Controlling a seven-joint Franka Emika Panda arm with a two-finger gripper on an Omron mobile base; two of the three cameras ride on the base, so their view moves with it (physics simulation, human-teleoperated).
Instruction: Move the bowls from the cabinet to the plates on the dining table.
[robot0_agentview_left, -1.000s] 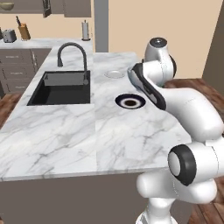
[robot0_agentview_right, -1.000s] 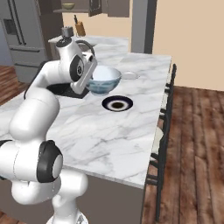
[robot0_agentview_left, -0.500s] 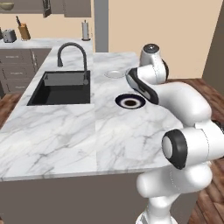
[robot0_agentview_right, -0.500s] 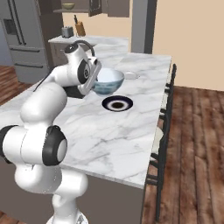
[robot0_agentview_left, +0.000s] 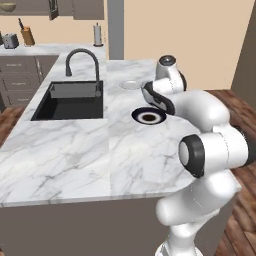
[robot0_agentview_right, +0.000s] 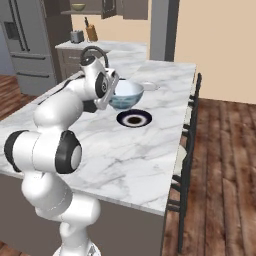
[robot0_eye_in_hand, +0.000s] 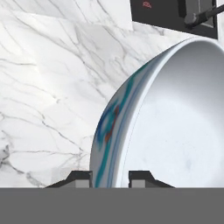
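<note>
White with a blue pattern, the bowl sits in the gripper, whose two tips pinch its rim, one on each side. The bowl hangs in the air above the marble table. Just below it, a little nearer, lies the black-rimmed plate. The pale plate lies farther off. The black sink is to the left.

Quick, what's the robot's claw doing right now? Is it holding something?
Gripper: closed on the rim of the white bowl with the blue pattern, holding it in the air above the marble table.
</note>
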